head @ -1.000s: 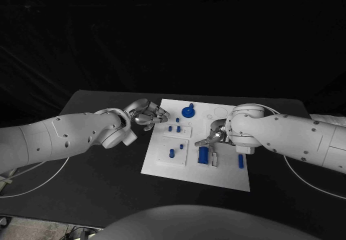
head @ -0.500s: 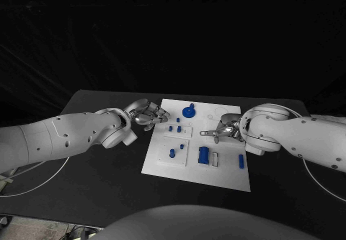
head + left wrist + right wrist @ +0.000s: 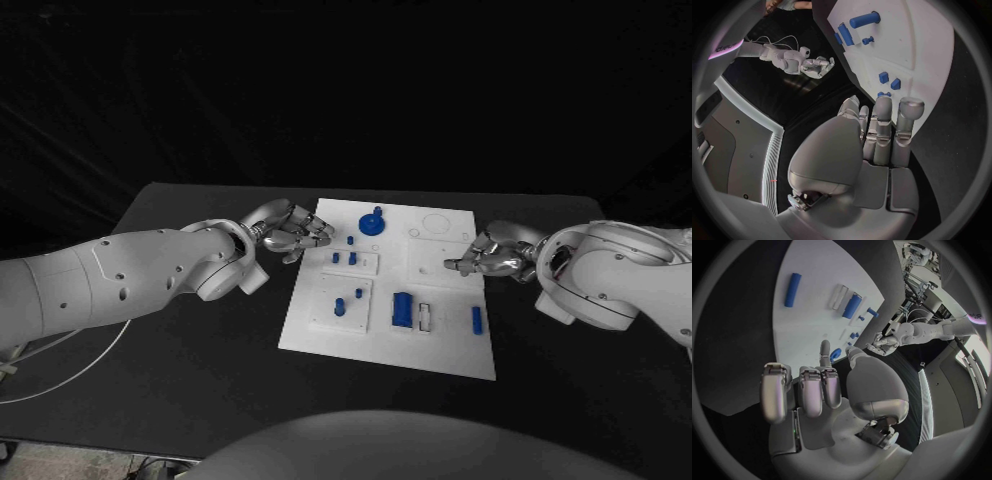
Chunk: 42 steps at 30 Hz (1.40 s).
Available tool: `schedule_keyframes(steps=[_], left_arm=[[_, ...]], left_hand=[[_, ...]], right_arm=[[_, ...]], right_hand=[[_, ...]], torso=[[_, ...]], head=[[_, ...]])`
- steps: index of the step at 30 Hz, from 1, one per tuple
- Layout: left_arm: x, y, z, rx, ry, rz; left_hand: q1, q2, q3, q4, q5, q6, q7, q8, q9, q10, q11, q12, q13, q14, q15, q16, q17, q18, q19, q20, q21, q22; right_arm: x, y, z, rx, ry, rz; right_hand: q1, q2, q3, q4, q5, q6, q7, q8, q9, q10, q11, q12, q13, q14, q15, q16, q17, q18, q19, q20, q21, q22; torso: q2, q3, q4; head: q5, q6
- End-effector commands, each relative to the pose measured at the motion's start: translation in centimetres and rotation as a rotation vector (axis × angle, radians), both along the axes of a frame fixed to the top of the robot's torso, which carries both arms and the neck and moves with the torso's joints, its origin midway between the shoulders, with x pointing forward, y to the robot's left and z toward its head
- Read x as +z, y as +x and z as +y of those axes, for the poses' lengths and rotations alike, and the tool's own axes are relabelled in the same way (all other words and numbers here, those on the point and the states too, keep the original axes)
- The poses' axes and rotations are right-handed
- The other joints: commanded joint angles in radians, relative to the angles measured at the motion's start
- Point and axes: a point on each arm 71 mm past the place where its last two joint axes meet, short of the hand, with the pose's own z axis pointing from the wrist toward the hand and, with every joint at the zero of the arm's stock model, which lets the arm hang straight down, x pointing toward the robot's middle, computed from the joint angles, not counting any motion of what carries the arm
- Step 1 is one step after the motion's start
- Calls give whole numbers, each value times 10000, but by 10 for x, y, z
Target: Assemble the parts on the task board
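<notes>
The white task board (image 3: 450, 345) lies mid-table, also in the wrist views (image 3: 926, 55) (image 3: 814, 285). On it are a blue knob (image 3: 375, 222), small blue pegs (image 3: 343, 258) (image 3: 342, 307), a blue cylinder (image 3: 404, 310) (image 3: 852, 305) next to a pale slot piece (image 3: 427, 316), and a blue bar (image 3: 476, 319) (image 3: 792, 289). My left hand (image 3: 296, 232) (image 3: 873, 150) hovers at the board's far left corner, fingers curled in around nothing. My right hand (image 3: 490, 258) (image 3: 817, 390) is at the board's right edge, fingers loosely apart and holding nothing.
The black table (image 3: 188, 340) extends on both sides of the board. A white cable (image 3: 87, 360) runs across the table's near left, below my left arm.
My right hand has drawn back to the right, from over the blue cylinder to the board's right edge. The cylinder stays on the board. The left hand has not moved.
</notes>
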Motion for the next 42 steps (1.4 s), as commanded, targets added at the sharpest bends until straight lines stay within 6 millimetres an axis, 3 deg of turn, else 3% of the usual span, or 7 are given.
schedule_keyframes(steps=[1, 10, 16, 19, 25, 31, 42], left_arm=[[2, 0, -3, -103, -148, -202], [2, 0, -2, -105, -174, -265], [2, 0, -3, -137, -184, -248], [2, 0, -3, -137, -179, -235], [2, 0, -2, -134, -174, -226], [2, 0, -2, -134, -163, -190], [1, 0, -3, -147, -146, -141]], left_hand=[[-3, 119, -83, -6, 71, 79, 78, 13, 11, 35, 3, 67, 9, -59, 18, -7, 0, 191, -50, -4, -30, 1024], [-2, 118, -84, -7, 72, 83, 80, 14, 11, 36, 3, 68, 9, -58, 18, -4, 4, 191, -49, -4, -27, 1025], [0, 118, -86, -7, 78, 88, 81, 16, 12, 37, 2, 72, 9, -57, 17, -2, 6, 190, -46, -4, -20, 1026], [0, 118, -86, -7, 78, 88, 81, 16, 12, 37, 2, 72, 9, -57, 17, -2, 6, 190, -46, -4, -20, 1026], [4, 118, -85, -9, 86, 92, 82, 16, 12, 38, 2, 74, 9, -59, 17, -2, 3, 190, -46, -4, -21, 1026], [11, 116, -85, -13, 95, 94, 82, 16, 12, 39, 1, 77, 9, -57, 17, 3, 9, 191, -47, -3, -25, 1025], [22, 110, -86, -16, 111, 91, 81, 11, 11, 37, 2, 80, 9, -62, 18, 1, 0, 192, -49, -3, -31, 1024]], right_arm=[[-7, -5, -15, 61, -1936, 690], [-13, -9, -28, 183, -3473, 1337], [-17, -9, -24, 454, -3888, 1615], [-19, -8, -20, 560, -4012, 1715], [-25, -5, -16, 676, -4209, 1919], [-32, -2, -13, 623, -4251, 2043], [-45, -3, -8, 524, -4078, 2167]], right_hand=[[126, -75, -103, 2, 104, 159, -13, -53, -141, 1039, 33, 39, 2632, 1043, 58, 34, 2627, -25, 534, 41, 148, 2278], [275, -103, -168, -50, 60, 643, -139, 53, -257, 1039, -72, 39, 2632, 1043, -26, 34, 2627, -70, 630, -23, 340, 2339], [119, -25, -353, 112, -728, 907, -178, -130, -575, 1039, -119, 39, 2632, 1043, -76, 34, 2627, -47, 583, -79, 247, 2305], [121, 1, -390, 126, -850, 933, -172, -223, -705, 1039, -116, 39, 2632, 1043, -78, 34, 2627, -40, 570, -86, 220, 2296], [172, 50, -439, 111, -829, 888, -113, -511, -1087, 1039, -76, 39, 2632, 1043, -53, 34, 2627, -26, 541, -75, 160, 2275], [271, 95, -468, 48, -677, 835, -42, -779, -1476, 1039, -14, 39, 2632, 1043, -3, 34, 2627, -8, 503, -34, 78, 2248], [488, 166, -412, -112, -409, 855, -13, -899, -1767, 1039, 15, 39, 2632, 990, 23, -115, 2409, 63, 370, -2, -208, 2152]], torso=[[5, -1, -8], [2, -5, 23], [2, -4, 24], [0, -10, 20], [-8, -16, 17], [6, 1, 13], [6, -2, 9]], head=[[-137, -1], [-257, -1], [-289, -1], [-307, -1], [-332, -1], [-323, -1], [-346, -1]])
